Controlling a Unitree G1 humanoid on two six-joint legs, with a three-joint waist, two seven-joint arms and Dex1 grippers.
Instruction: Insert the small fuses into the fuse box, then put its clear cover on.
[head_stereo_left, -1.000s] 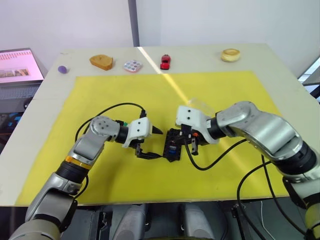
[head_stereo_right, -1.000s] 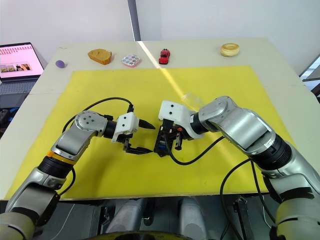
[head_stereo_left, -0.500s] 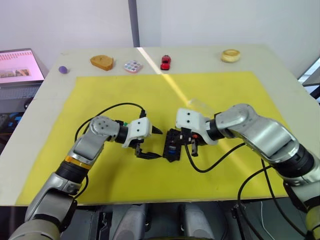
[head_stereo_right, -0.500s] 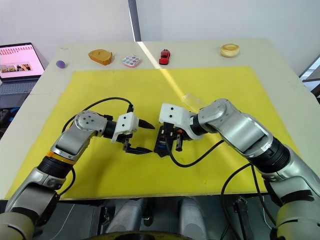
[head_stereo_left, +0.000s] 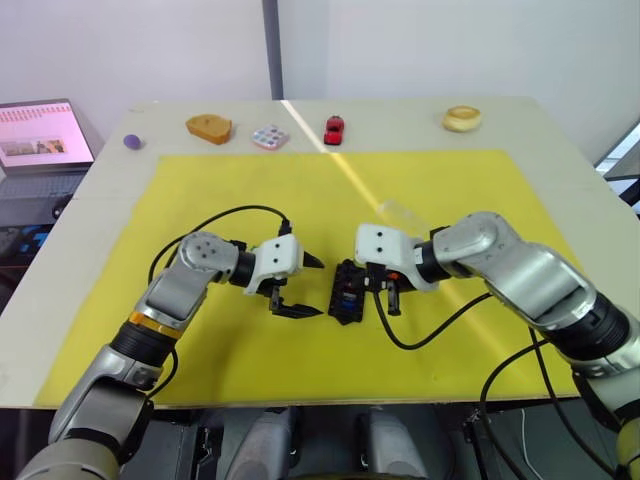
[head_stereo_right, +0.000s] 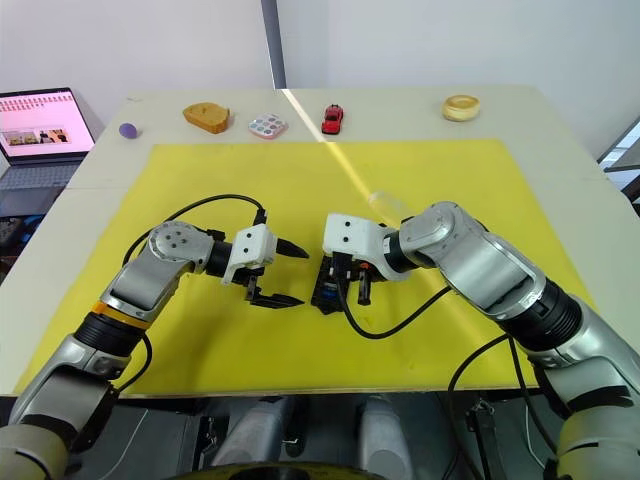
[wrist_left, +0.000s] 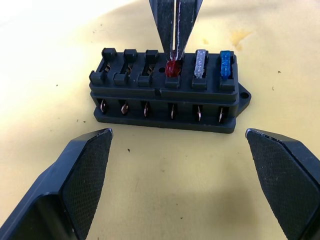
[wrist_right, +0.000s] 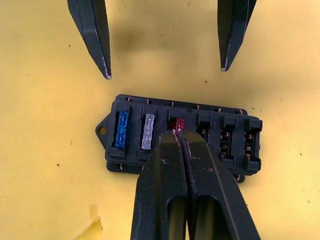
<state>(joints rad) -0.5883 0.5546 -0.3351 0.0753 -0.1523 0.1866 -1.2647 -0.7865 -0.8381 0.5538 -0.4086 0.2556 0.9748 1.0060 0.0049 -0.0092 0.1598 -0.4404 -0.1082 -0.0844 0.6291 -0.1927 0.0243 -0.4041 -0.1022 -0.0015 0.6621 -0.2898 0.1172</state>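
Observation:
The black fuse box lies on the yellow mat between my two grippers. A blue fuse and a grey fuse sit in its first two slots. A red fuse stands in the third slot, and my right gripper is shut on its top edge. The other slots hold no fuse. My left gripper is open just left of the box, its fingers apart and touching nothing. The clear cover lies on the mat behind my right wrist.
Along the table's far edge lie a purple ball, a brown bread-like piece, a dotted disc, a red toy car and a pale round ring. A laptop sits off the table at far left.
The view has shifted slightly. My right gripper has settled a little lower over the box's third slot. The left gripper has stayed open in place.

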